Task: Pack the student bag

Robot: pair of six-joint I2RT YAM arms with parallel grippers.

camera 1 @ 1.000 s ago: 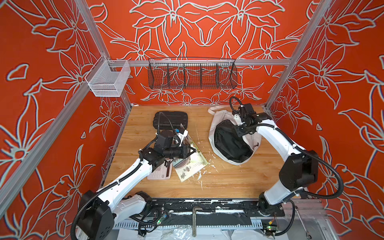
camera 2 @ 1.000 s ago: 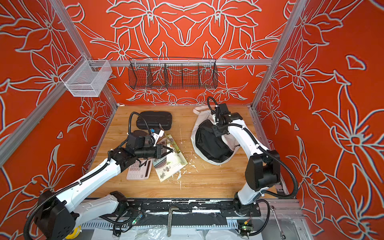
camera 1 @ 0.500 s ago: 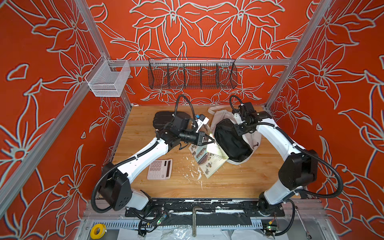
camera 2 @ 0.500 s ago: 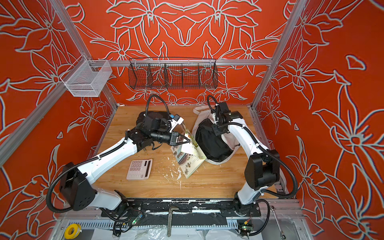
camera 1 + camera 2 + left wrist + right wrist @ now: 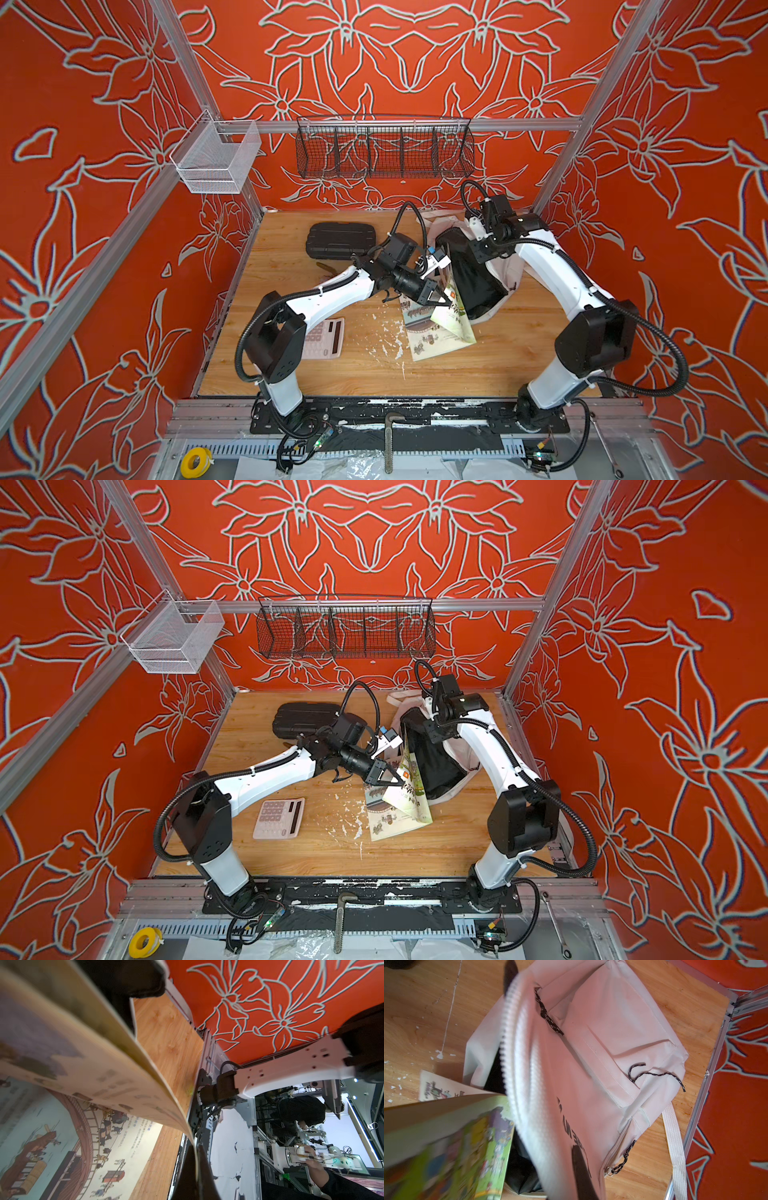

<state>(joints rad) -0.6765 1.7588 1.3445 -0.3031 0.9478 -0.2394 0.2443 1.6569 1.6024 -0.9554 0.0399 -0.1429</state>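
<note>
White bag (image 5: 505, 270) lies on the desk (image 5: 374, 374), right side toward the back, mouth pulled open facing left, black lining showing. In the right wrist view the bag (image 5: 591, 1053) shows its front pocket, black cord pulls, part of the black print and a white strap trailing on the wood.

Right tool (image 5: 478, 251) is pinched shut on the zipper edge of the bag's mouth and holds that flap up; same in the right wrist view (image 5: 581, 1169).

Left tool (image 5: 442, 300) reaches across the middle, clamped on a leaf of a picture book (image 5: 440, 332). In the left wrist view the tool's tips (image 5: 196, 1167) are closed on the thin paper edge. The book hangs open: the held leaf is lifted, the lower part rests on the desk just beside the bag. Its green cover (image 5: 446, 1136) sits right at the open mouth, touching the zipper edge; cannot tell how far in it is.

Pink calculator (image 5: 328, 338) lies flat front left, partly under the left arm, well apart from the bag. Black case (image 5: 340, 240) sits at the back left. White flecks (image 5: 386, 340) are scattered on the wood between calculator and book.
</note>
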